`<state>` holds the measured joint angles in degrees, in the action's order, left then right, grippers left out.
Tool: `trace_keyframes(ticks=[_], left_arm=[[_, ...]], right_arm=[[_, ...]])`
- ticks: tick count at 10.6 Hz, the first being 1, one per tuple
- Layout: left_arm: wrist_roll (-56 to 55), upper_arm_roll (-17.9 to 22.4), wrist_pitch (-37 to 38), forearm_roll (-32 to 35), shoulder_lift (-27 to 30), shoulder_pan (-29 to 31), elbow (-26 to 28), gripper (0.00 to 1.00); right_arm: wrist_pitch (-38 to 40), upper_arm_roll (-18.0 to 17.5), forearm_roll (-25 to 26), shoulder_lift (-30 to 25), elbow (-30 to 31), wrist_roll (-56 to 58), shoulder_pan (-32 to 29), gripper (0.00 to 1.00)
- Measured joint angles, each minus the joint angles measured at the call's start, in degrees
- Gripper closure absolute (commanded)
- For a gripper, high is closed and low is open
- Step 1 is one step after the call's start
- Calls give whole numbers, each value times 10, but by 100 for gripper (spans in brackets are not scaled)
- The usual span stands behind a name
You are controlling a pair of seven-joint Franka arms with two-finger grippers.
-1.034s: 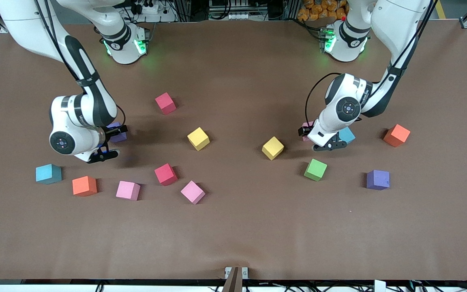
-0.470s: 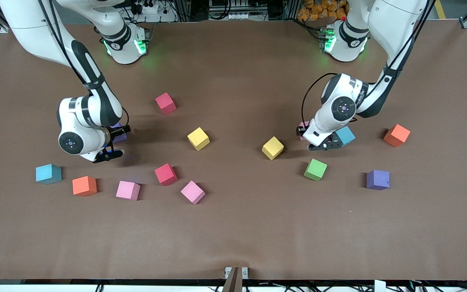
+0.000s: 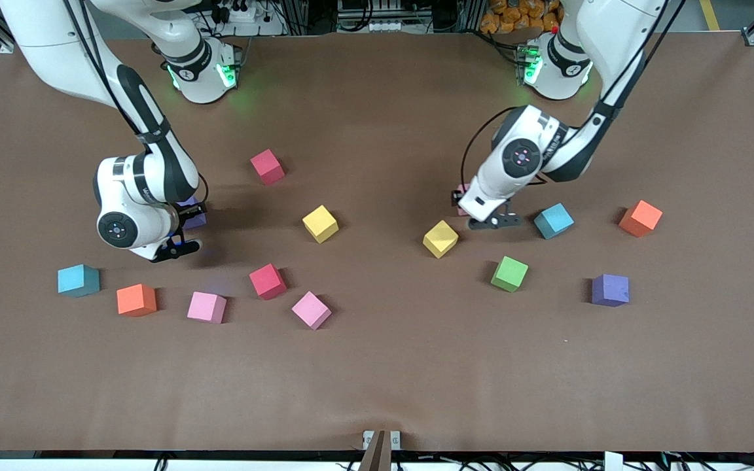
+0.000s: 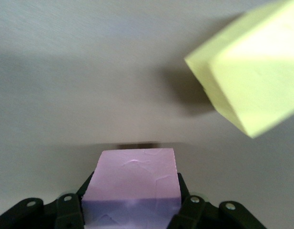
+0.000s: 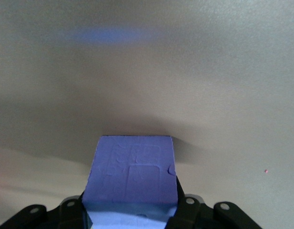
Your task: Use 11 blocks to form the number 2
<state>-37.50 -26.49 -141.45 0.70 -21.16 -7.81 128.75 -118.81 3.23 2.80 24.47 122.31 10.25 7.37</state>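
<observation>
Even overhead light fell on the brown bench [image 3: 377, 366] in the front view, bright without glare, and every block there kept crisp edges. Soft shadows spread on the bench beside each arm, and small dark ones hugged the blocks. Green lamps glowed at both arm bases and tinted the surface around them. In the left wrist view the yellow block [image 4: 247, 71] ahead of the gripper was smeared and washed pale, with a blurred shadow beside it. In the right wrist view a faint blue patch of light lay ahead of the gripper, and the purple block [image 5: 132, 174] was sharp.
</observation>
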Motion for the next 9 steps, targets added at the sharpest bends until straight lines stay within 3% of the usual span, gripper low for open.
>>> trace_keyframes(ticks=[4,9], left_arm=[[-2,-64,0,0,1,-12,-11,71],[-106,-69,0,0,-15,-147,-50,71]], right_arm=[[-1,1,17,-15,-5,0,0,49],[15,0,17,-130,-15,0,17,48]])
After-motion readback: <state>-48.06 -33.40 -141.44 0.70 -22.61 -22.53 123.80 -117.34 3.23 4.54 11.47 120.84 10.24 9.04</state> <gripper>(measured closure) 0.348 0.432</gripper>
